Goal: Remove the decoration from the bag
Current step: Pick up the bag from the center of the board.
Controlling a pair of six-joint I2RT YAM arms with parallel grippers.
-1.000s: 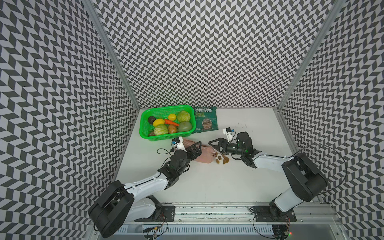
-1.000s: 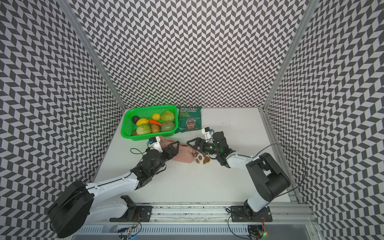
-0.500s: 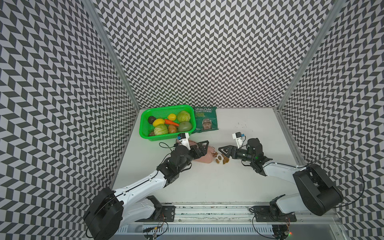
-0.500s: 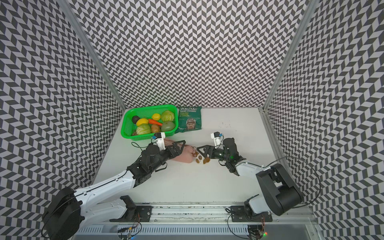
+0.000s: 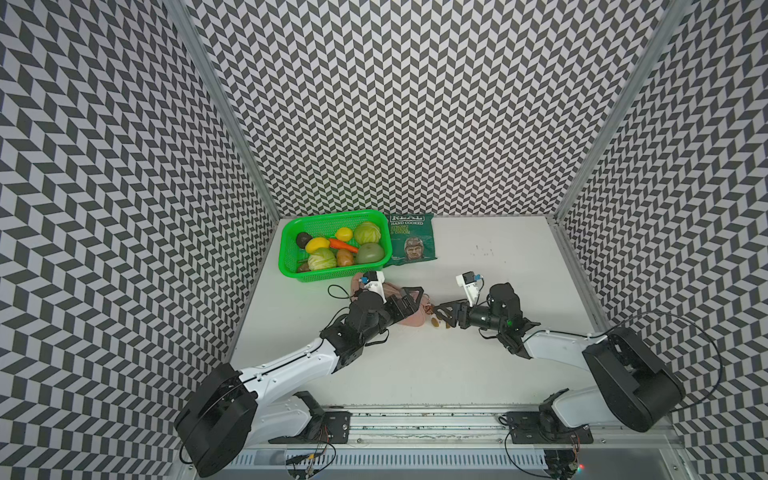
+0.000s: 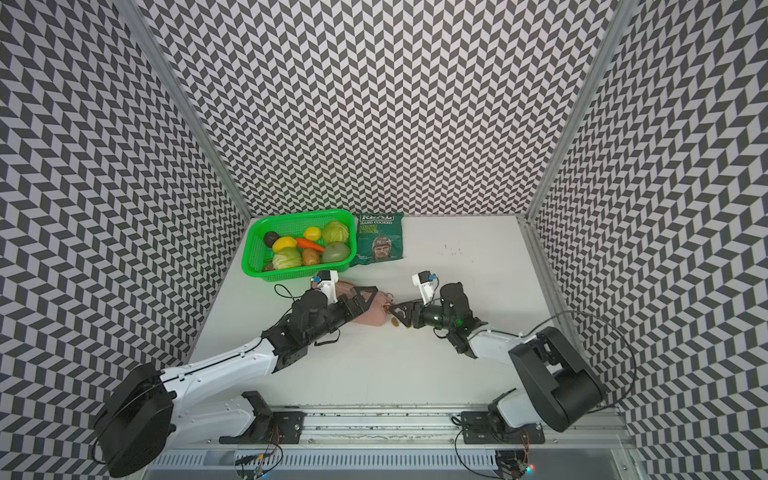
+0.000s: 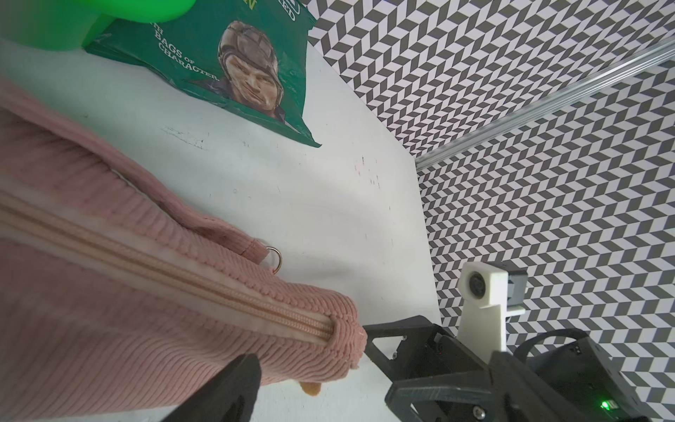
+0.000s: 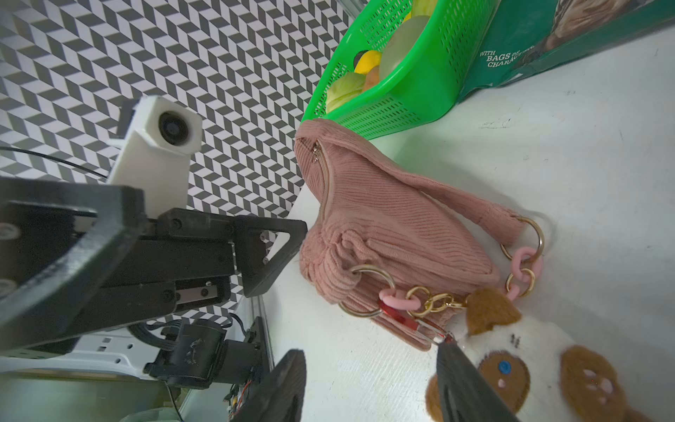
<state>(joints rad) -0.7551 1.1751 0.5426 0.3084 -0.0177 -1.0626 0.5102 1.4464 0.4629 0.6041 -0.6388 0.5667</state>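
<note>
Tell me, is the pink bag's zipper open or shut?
Shut: the zipper lies closed along the bag right to its end.

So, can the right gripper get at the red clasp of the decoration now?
Probably yes: the right gripper has its jaws apart just beside the red clasp, and nothing blocks the way.

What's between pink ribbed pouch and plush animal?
Right wrist view: gold-ring and pink-link chain plus a red clasp, joining pink ribbed pouch to white-and-brown plush animal.

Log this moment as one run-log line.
left gripper: open over bag | right gripper: open at clasp | decoration: clipped to bag
</note>
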